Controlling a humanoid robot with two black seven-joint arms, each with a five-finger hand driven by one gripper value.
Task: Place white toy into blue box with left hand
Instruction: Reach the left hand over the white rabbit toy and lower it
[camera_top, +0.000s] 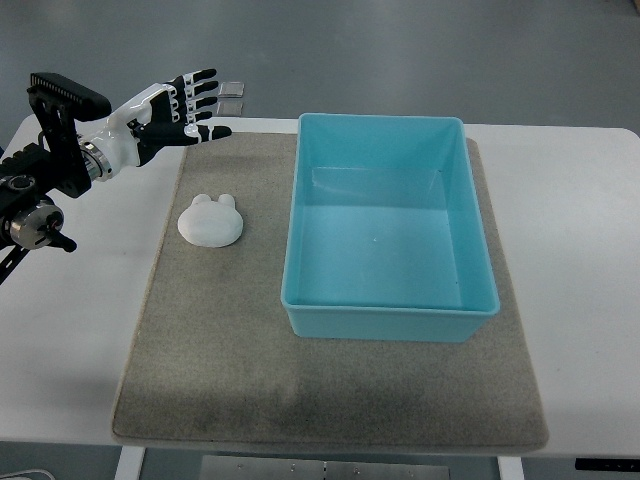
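Observation:
A white toy (211, 220) shaped like a small animal head with two ears lies on the grey mat (230, 350), just left of the blue box (388, 310). The box is an open rectangular tub with nothing inside. My left hand (190, 105) hovers over the mat's far left corner, up and slightly left of the toy. Its black and white fingers are stretched out flat and hold nothing. The left forearm comes in from the upper left edge. No right arm shows.
The mat lies on a white table (570, 240) with bare surface on both sides. Grey floor shows beyond the table's far edge. The box takes up the right half of the mat.

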